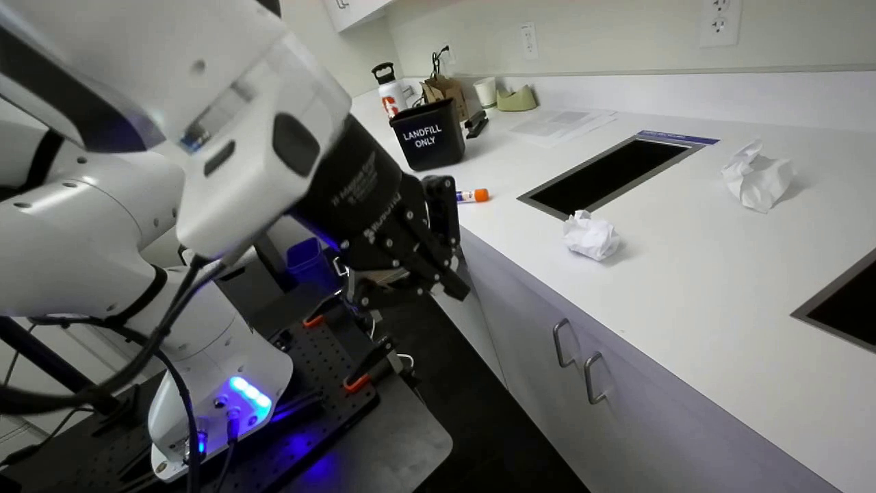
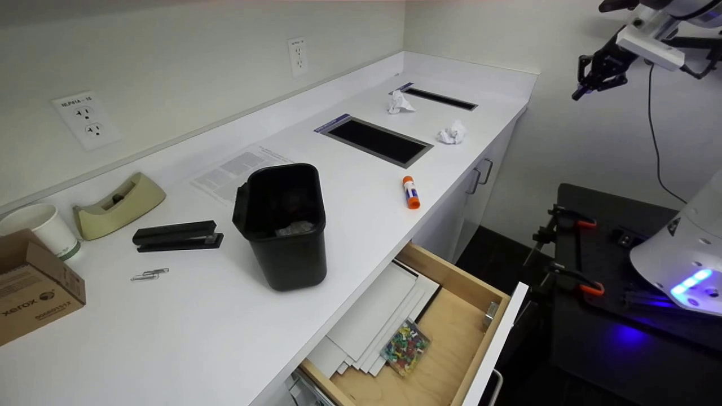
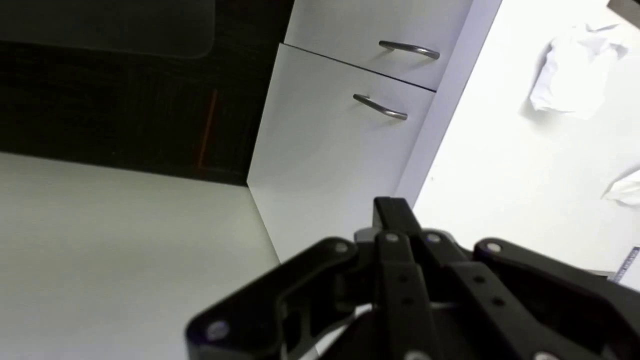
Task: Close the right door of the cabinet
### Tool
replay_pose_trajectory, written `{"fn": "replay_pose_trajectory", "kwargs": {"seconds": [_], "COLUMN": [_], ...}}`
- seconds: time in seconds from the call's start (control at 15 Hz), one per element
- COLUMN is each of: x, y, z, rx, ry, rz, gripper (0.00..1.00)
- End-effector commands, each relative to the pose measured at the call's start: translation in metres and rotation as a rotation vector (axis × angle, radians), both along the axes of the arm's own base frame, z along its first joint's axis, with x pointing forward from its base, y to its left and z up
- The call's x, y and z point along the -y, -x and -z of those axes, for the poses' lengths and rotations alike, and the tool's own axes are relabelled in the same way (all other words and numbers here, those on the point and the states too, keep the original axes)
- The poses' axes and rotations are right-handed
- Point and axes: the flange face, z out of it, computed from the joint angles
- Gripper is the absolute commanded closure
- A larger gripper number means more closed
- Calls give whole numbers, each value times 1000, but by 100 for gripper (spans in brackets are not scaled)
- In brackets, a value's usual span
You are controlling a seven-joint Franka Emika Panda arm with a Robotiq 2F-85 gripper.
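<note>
Wrist view: smooth cabinet doors, bowed handles, seemingly metal.

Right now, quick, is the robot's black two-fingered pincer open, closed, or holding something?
Black two-fingered pincer: closed, nothing visible in its grip.

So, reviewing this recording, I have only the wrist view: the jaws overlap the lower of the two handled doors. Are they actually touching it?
Observer: No. In an exterior view the jaws hang in the air apart from that door, with bare wall showing between.

Operator: Noted. Is anything along this run of cabinets standing open outside my picture?

Observer: Yes. In an exterior view a drawer is pulled out from under the counter.
</note>
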Motion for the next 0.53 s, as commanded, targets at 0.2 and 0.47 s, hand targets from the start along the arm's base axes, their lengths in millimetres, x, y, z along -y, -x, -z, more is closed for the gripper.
{"fn": "replay_pose_trajectory", "kwargs": {"seconds": [0.2, 0.47], "x": [-18, -23], "y": [1, 12], "z": [-47, -49], "rx": [-18, -49], "ry": [60, 35], "rz": [-66, -127], "gripper": [100, 100]}}
